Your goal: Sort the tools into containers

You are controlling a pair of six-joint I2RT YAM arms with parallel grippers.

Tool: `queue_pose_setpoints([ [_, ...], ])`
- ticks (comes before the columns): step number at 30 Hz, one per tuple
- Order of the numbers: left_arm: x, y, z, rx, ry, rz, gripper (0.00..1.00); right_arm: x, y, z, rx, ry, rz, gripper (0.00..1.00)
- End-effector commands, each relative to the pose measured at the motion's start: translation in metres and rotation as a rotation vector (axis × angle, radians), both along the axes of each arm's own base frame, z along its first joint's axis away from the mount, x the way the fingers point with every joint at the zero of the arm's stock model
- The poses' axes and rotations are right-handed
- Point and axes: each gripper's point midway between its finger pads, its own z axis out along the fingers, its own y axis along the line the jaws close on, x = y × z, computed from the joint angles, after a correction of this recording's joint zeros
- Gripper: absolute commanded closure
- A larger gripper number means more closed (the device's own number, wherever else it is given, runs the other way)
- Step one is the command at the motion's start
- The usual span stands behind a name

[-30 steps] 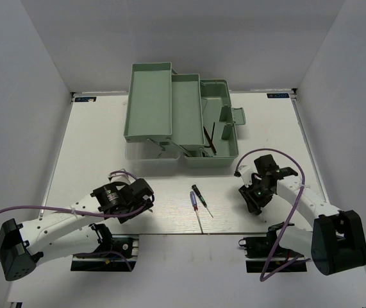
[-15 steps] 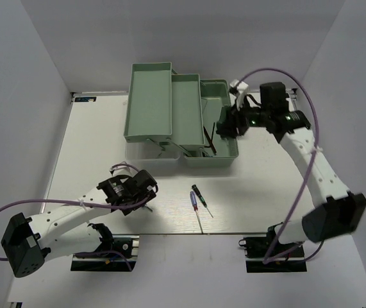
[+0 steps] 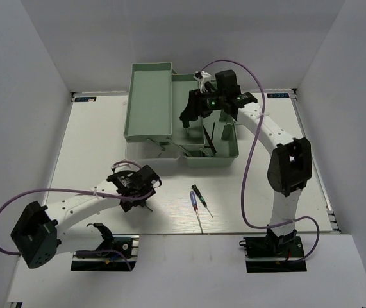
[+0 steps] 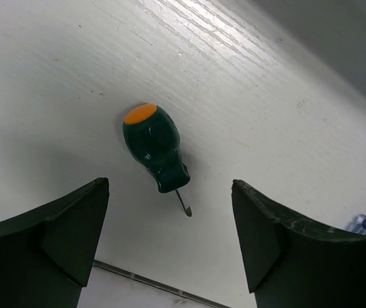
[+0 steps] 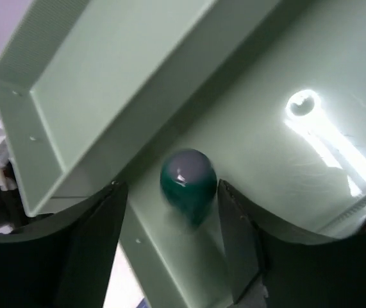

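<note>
left gripper (image 4: 170,199): jaws stand wide apart, and a stubby green screwdriver (image 4: 155,146) lies on the table (image 4: 266,83) between them, touching neither. right gripper (image 5: 168,187): jaws also apart, with a blurred green screwdriver (image 5: 188,185) between them over a mint tray (image 5: 259,141).

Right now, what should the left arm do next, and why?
Probably lower the left gripper straight down and close on the stubby green screwdriver: its open jaws frame the handle, which lies untouched on the table.
</note>
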Motion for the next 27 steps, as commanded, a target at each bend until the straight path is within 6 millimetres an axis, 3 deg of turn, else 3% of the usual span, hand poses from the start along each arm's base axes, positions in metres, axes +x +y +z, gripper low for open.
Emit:
queue_pose_setpoints([
  [1, 0.013, -0.002, 0.001, 0.017, -0.033, -0.004, 0.12, 0.007, 0.004, 0.057, 0.078, -0.126, -0.007, 0.34],
  [4, 0.017, -0.003, -0.008, 0.037, -0.016, -0.004, 0.14, 0.001, -0.006, 0.075, 0.094, -0.148, -0.025, 0.32],
  [6, 0.023, -0.003, -0.012, 0.046, -0.025, 0.009, 0.15, -0.008, -0.017, 0.068, 0.081, -0.132, -0.041, 0.32],
  [7, 0.022, -0.002, -0.017, 0.063, -0.008, 0.008, 0.15, -0.018, -0.026, 0.089, 0.104, -0.176, -0.043, 0.32],
  [10, 0.030, -0.001, -0.021, 0.087, -0.021, 0.007, 0.18, -0.034, -0.047, 0.053, 0.067, -0.103, -0.068, 0.32],
  [11, 0.029, 0.001, -0.026, 0.102, -0.006, 0.006, 0.24, -0.042, -0.052, 0.060, 0.071, -0.115, -0.070, 0.32],
  [12, 0.028, 0.001, -0.030, 0.110, 0.000, -0.003, 0.29, -0.050, -0.061, 0.035, 0.044, -0.059, -0.076, 0.32],
  [15, 0.027, 0.000, -0.036, 0.103, 0.009, -0.006, 0.47, -0.070, -0.078, 0.046, 0.038, -0.090, -0.076, 0.34],
  [16, 0.026, 0.004, -0.039, 0.110, 0.015, -0.005, 0.51, -0.077, -0.085, 0.026, 0.009, -0.069, -0.072, 0.34],
  [17, 0.022, 0.005, -0.042, 0.110, 0.027, -0.007, 0.56, -0.085, -0.089, 0.031, 0.004, -0.099, -0.063, 0.38],
  [18, 0.022, 0.005, -0.042, 0.110, 0.027, -0.007, 0.65, -0.089, -0.094, 0.020, -0.022, -0.096, -0.060, 0.39],
  [20, 0.021, 0.004, -0.039, 0.094, 0.021, -0.017, 0.72, -0.102, -0.103, -0.002, -0.070, -0.060, -0.048, 0.43],
  [21, 0.022, 0.003, -0.037, 0.089, 0.010, -0.031, 0.79, -0.106, -0.106, 0.000, -0.087, -0.109, -0.025, 0.44],
  [24, 0.024, -0.009, -0.020, 0.062, -0.023, -0.103, 0.88, -0.130, -0.114, -0.022, -0.144, -0.087, 0.043, 0.48],
  [25, 0.030, -0.021, -0.006, 0.024, -0.043, -0.133, 0.94, -0.143, -0.121, -0.035, -0.173, -0.041, 0.053, 0.50],
  [27, 0.033, -0.036, 0.017, 0.000, -0.080, -0.264, 0.99, -0.151, -0.125, -0.043, -0.208, -0.073, 0.087, 0.57],
])
